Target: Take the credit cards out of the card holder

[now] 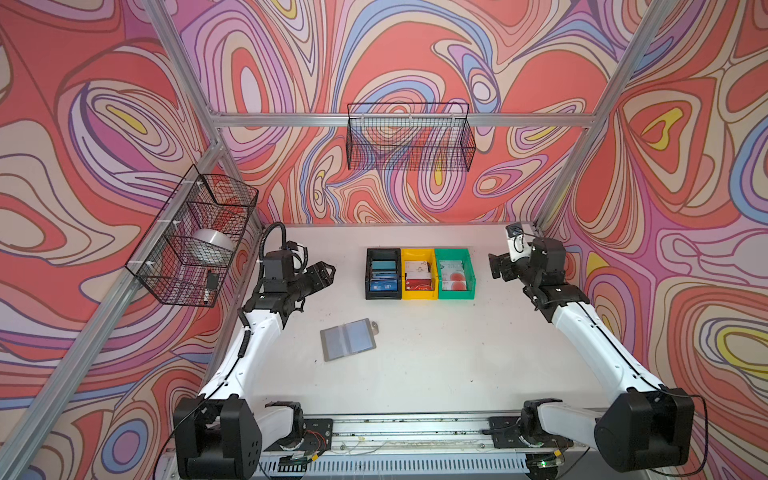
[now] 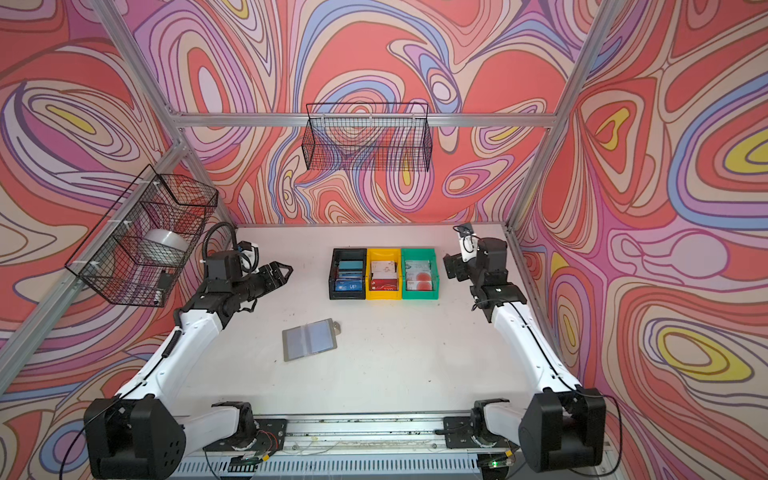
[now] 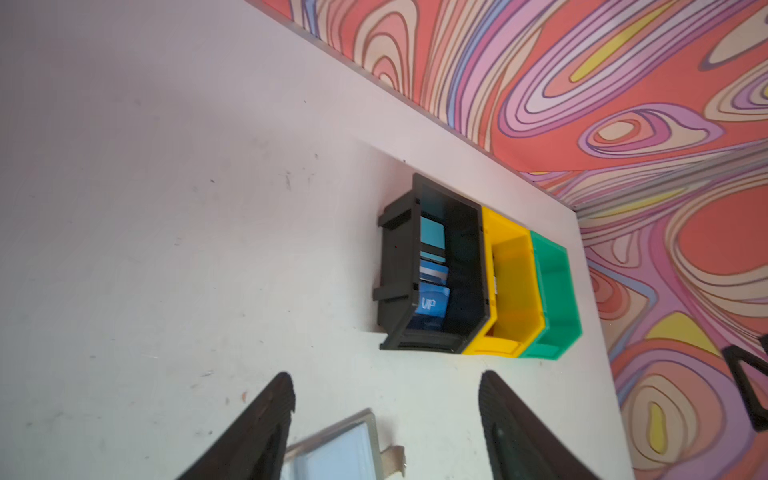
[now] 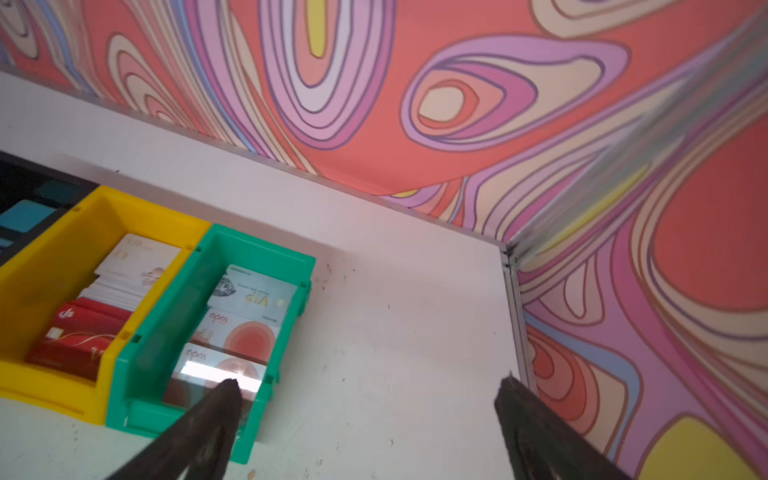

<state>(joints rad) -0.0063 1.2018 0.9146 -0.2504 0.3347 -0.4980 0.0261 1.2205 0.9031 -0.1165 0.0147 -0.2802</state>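
On the table in both top views, holder [image 1: 348,339] lies open, seemingly empty; cards [image 1: 384,286] sit in bins [image 1: 455,294]. Left wrist: left gripper [image 3: 386,384] spread, empty. Right wrist: right gripper [image 4: 370,384] wide, empty. Likely finished; next, check pockets.

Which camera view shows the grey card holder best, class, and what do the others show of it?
Either top view: in both top views the card holder lies flat, whole and uncovered. The left wrist view catches only a blurred corner with its snap tab. The right wrist view misses it.
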